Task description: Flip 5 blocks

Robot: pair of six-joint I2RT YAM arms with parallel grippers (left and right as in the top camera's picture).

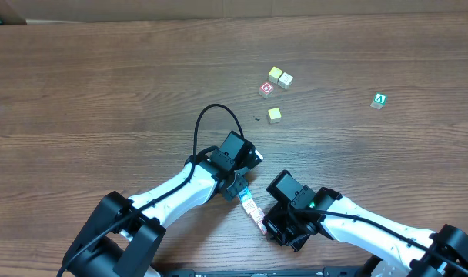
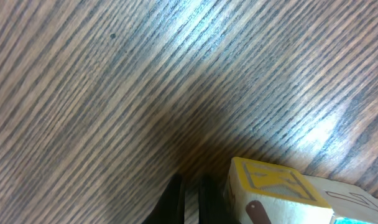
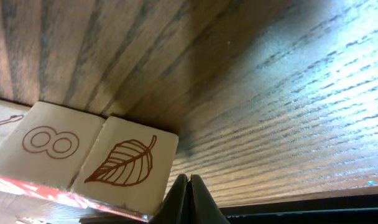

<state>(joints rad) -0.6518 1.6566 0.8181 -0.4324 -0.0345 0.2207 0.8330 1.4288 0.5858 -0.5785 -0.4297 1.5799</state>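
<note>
Gleaming grained tabletop [image 1: 103, 77]; square wooden blocks [image 1: 252, 207]

blocks [image 3: 124, 165] cut off by left and bottom edges, overhead prints too small

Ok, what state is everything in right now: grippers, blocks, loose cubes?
left gripper: shut, empty, at one end of the row
right gripper: shut, empty, at the other end
blocks: lined up between the grippers
green cube: letter A up, alone
red-ring cube: ring up
yellow cubes: loose, far from grippers
</note>
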